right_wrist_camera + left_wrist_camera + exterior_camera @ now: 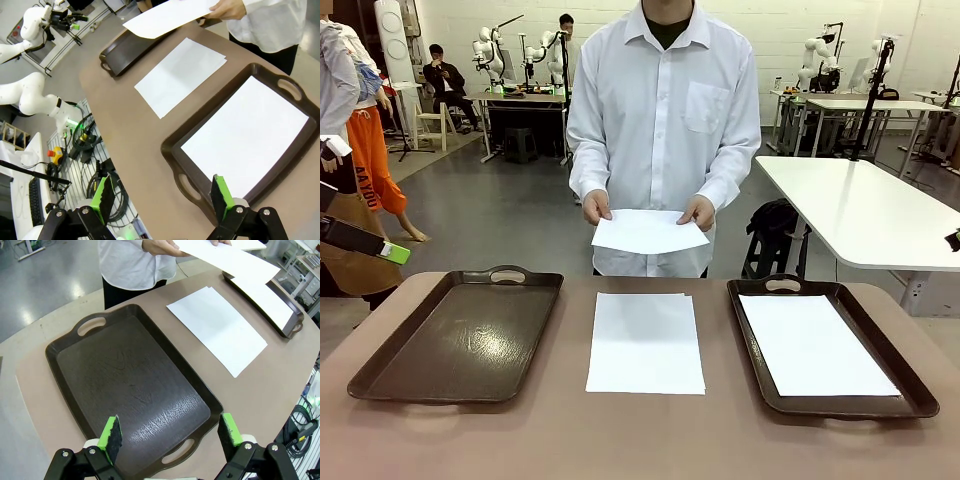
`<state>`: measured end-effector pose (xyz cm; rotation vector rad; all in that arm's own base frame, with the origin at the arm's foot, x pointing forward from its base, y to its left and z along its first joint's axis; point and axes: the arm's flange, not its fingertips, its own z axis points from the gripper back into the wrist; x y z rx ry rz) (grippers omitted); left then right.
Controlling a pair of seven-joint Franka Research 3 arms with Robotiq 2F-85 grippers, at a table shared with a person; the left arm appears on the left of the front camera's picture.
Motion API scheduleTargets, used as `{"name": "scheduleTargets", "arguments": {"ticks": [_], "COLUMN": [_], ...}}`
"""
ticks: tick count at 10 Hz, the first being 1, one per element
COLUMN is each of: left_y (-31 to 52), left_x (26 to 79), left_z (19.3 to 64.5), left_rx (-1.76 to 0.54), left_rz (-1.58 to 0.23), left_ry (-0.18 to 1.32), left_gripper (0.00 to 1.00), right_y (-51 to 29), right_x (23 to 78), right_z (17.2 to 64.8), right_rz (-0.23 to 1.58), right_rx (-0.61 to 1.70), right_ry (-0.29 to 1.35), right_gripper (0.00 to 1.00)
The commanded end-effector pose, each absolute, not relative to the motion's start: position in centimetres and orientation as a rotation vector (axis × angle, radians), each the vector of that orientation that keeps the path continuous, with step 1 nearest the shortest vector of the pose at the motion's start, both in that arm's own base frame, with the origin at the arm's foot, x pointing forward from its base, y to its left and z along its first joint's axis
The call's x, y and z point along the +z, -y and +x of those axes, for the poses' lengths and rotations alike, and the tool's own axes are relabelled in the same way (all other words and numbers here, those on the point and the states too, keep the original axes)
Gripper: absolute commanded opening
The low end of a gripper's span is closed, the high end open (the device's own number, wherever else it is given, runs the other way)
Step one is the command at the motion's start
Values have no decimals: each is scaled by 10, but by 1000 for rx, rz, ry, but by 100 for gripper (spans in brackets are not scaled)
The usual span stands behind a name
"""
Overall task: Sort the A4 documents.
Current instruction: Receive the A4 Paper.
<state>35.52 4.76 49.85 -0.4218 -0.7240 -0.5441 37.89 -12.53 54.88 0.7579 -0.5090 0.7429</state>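
Note:
A stack of white A4 documents (645, 342) lies on the table between two dark brown trays. The person at the far side holds one white sheet (648, 232) in both hands above the table's far edge. Another white sheet (815, 345) lies flat in the right tray (918, 392). The left tray (460, 335) holds nothing. My left gripper (170, 437) hangs open above the near end of the left tray (135, 385). My right gripper (162, 195) stands open off to the side of the right tray (172, 150).
The brown table (640, 440) has rounded corners and bare room in front of the trays. A white table (865, 210) stands behind on the right. Cables and a robot base (30, 100) sit beyond the table's edge in the right wrist view.

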Motion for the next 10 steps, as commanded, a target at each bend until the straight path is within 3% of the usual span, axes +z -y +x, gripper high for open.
{"name": "scheduleTargets", "arguments": {"ticks": [1,10], "left_y": [-49,-49], "left_x": [496,496], "left_z": [356,356], "left_rx": [-560,-560], "left_rz": [-438,-438], "left_ry": [733,733], "left_gripper": [100,100], "right_y": [126,126], "right_x": [548,548], "right_z": [379,379], "right_rz": [758,758], "right_rx": [760,760], "right_ry": [506,506], "right_gripper": [100,100]}}
